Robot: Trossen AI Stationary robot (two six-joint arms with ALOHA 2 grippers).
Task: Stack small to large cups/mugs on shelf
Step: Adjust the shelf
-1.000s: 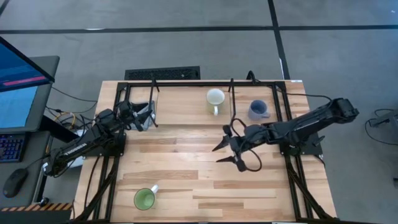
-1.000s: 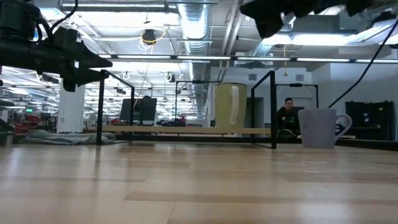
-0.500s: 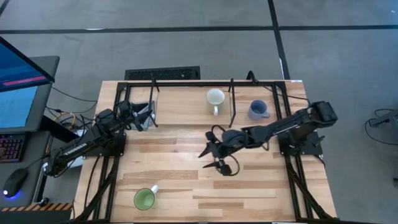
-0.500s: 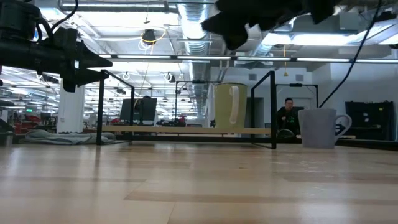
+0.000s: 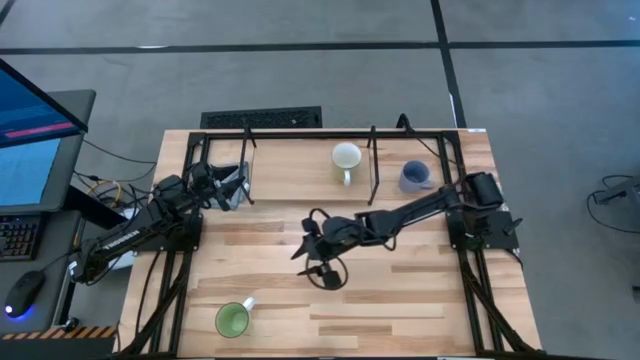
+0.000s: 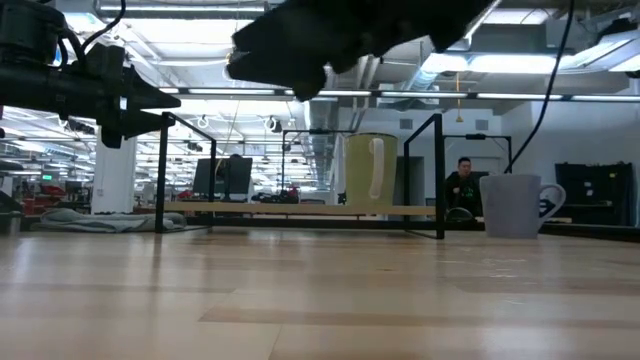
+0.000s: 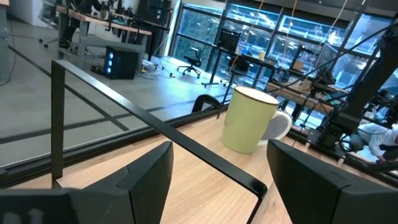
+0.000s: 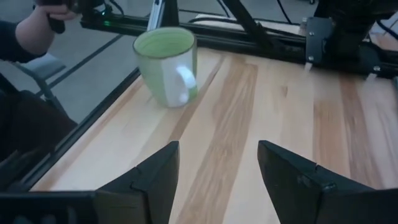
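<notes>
Right tool [image 5: 312, 262] wide open, empty, over mid-table, facing green mug [image 5: 233, 319].

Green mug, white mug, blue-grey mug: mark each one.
green mug [image 5: 232, 320], high view, inside of the bowl.
white mug [image 5: 346, 156], high view, inside of the bowl.
blue-grey mug [image 5: 413, 175], high view, open top.

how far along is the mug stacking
Done: the cream mug sits on the shelf. The blue-grey mug stands near it, unstacked. In hand: nothing; the open right gripper points toward the green mug. The left gripper waits, open. Stacking remains.
</notes>
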